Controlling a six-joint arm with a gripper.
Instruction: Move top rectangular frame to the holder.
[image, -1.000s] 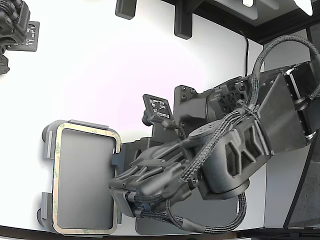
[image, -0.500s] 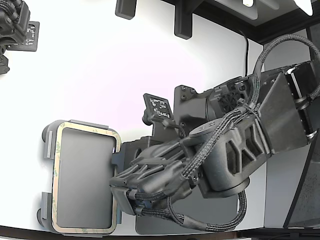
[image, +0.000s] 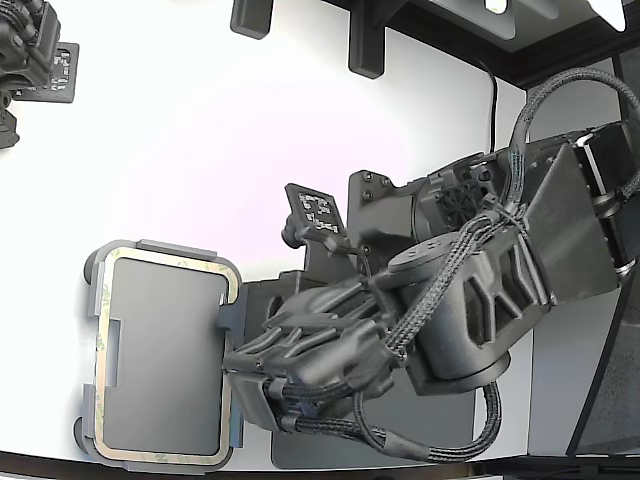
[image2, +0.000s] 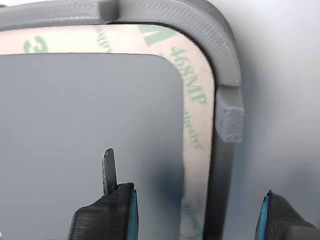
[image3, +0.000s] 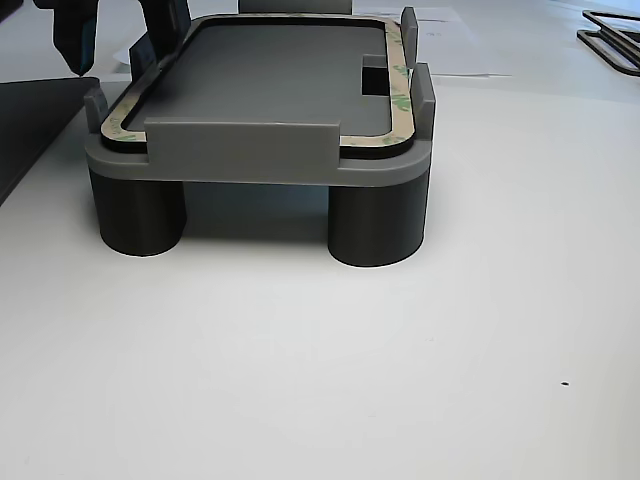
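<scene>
Low in the wrist view, the gripper (image2: 197, 212) hangs with jaws spread wide, gripping nothing; between them runs the tan rectangular frame (image2: 197, 107), lying flat inside the grey holder (image2: 227, 65) at lower left of the exterior view.

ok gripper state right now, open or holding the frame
Gripper: open, holding nothing; its fingers straddle the edge of the frame, which lies in the holder.

The thin tan frame (image: 166, 266) with green print lies flat inside the grey holder (image: 92, 301), ringed by its raised tabs, holder standing on round feet.
</scene>
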